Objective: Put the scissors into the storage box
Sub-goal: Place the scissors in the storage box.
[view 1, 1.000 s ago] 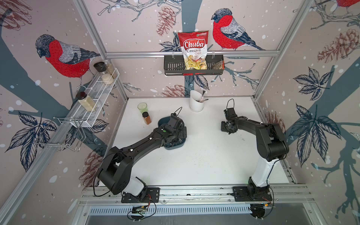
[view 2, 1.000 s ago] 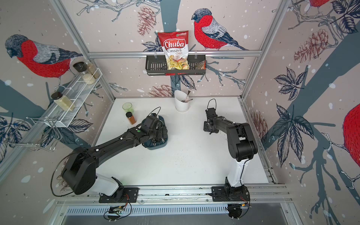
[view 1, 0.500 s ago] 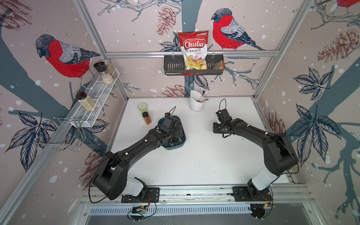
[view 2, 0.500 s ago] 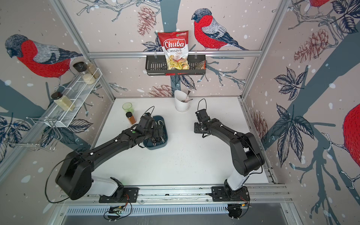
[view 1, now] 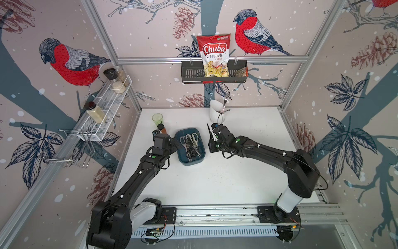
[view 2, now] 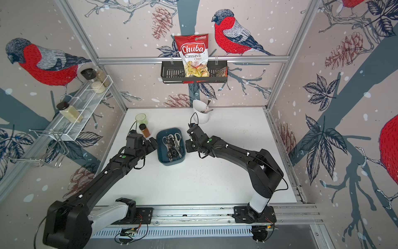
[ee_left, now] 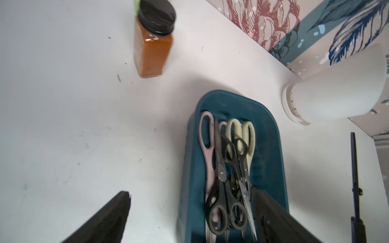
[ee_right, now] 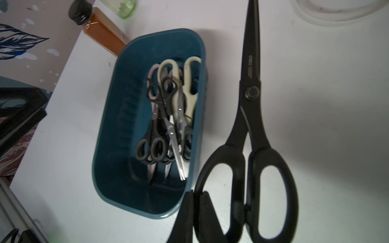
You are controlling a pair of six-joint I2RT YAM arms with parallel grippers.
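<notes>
Right fingers: clenched on one handle loop of the large scissors. This pair is all black, blades together, tips toward the white cup. It is outside the box, just beside its long wall on the right arm's side.

Left fingers: spread wide, grasping nothing. One stands over one end of the box, the other over the bare surface.

Inside the box: a pile of scissors with pink, cream and black handles, lying lengthwise.

A spice jar stands near the box.
</notes>
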